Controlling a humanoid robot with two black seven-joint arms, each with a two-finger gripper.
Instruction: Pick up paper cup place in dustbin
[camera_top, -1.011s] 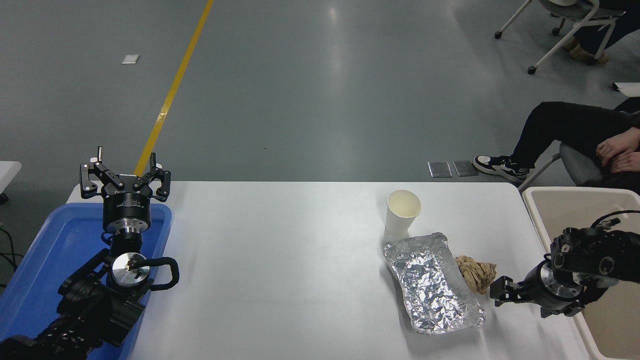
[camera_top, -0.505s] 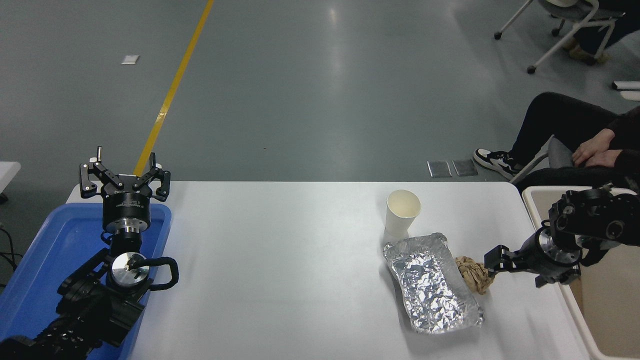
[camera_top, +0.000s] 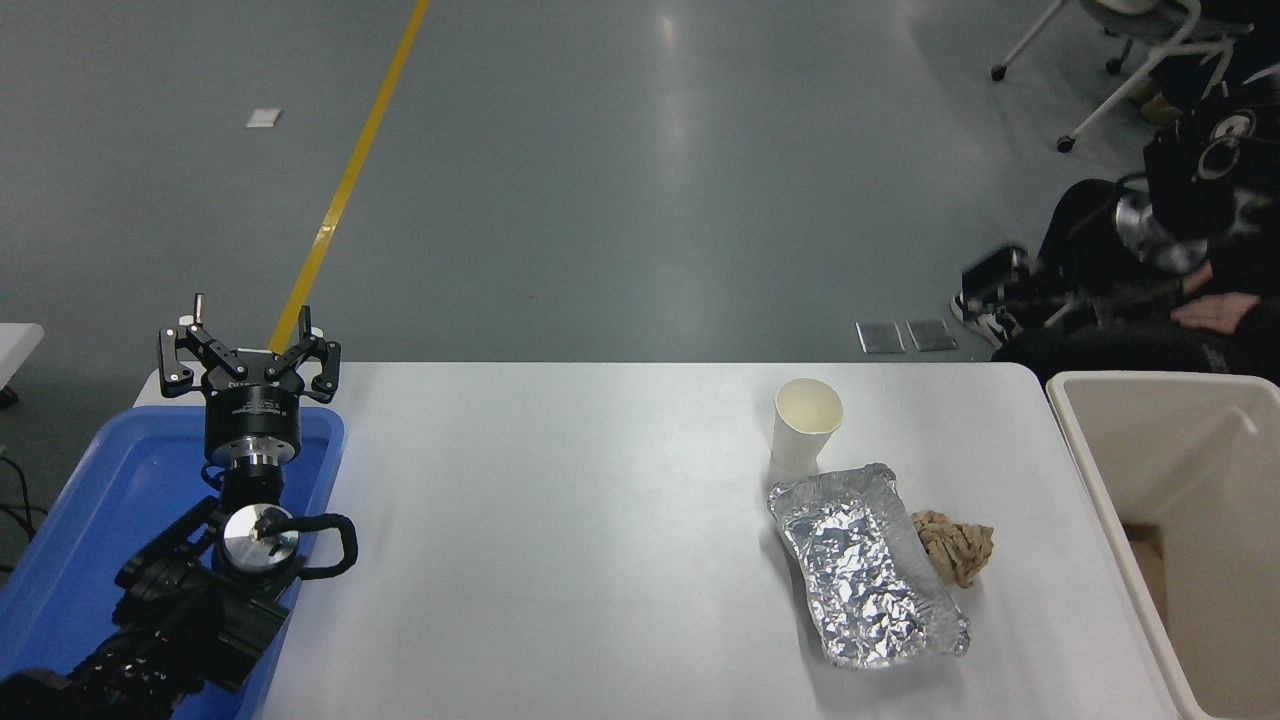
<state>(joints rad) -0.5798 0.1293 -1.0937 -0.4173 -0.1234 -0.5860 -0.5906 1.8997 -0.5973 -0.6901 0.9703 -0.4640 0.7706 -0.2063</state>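
White paper cup (camera_top: 806, 424) is standing ungrasped at frame centre-right w/ right hand (camera_top: 1000, 278) blurring upper right, grip unclear, needing to descend onto cup.

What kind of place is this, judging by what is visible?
Probably a robot test lab or workshop: a bare grey floor with a yellow line, wheeled office chairs, and a white table holding trash items.
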